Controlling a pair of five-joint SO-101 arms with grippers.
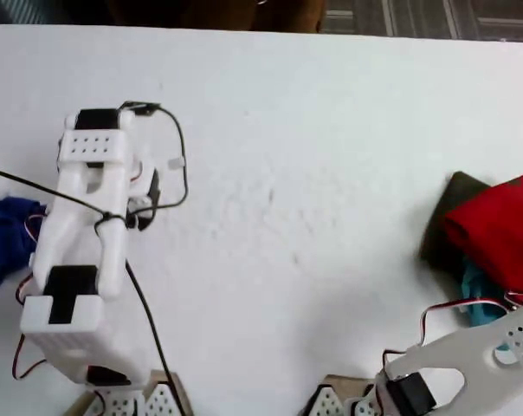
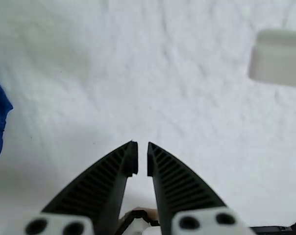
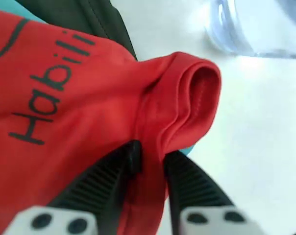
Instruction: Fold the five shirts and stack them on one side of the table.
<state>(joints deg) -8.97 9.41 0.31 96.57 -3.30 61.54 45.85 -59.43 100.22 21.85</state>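
Red cloth sat pinched in the right gripper (image 3: 152, 159), whose jaws stood almost together on a fold of the red shirt (image 3: 79, 98), just beside its rolled edge; a hold that near the edge looked meant for lifting or dragging the top garment alone rather than the whole heap. That shirt lay uppermost on a small pile at the right side of the white table (image 1: 313, 156), over a dark shirt (image 1: 448, 225) and with a teal shirt (image 1: 478, 295) showing beneath it nearer the right arm (image 1: 469, 364); the heap looked rumpled rather than squared, so whether it was the finished stack or work waiting I could not tell. A clear bluish object (image 3: 256, 24) stood on the table beyond the red fold, too blurred to name. The left gripper (image 2: 139, 159) hung over bare tabletop with its jaws drawn nearly closed, only a thin slit between them, and nothing in them — parked, by the look of it, to keep the open middle of the table free for spreading a shirt. A blue shirt (image 1: 6, 234) lay bunched at the table's left edge, near the left arm (image 1: 80, 251) but apart from its gripper; by my judgement it was that arm's to fetch, since it was well apart from the right-hand pile.
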